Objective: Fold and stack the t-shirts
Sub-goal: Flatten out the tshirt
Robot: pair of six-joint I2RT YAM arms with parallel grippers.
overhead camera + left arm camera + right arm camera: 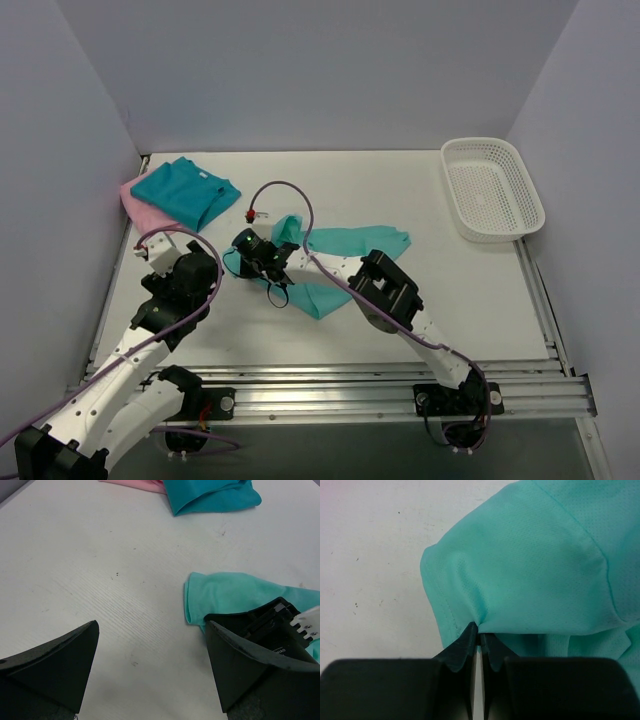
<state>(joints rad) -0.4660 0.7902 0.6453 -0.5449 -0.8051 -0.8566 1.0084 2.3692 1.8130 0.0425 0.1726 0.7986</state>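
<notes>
White table (400, 190), faintly streaked and flecked with small dark specks; pale grey-lilac walls (300, 70); a light sea-green t-shirt (350, 245), plain, its weave finely dotted close up, with stitching in the same green; a darker teal-blue t-shirt (185, 192), plain; a pink t-shirt (133, 200), soft and plain; a white basket (490, 190) patterned with a regular mesh of small holes; left arm (110, 395) and right arm (440, 345) white with black housings; thin purple cables (284, 184); left gripper (151, 630) and right gripper (480, 635) matte black.
</notes>
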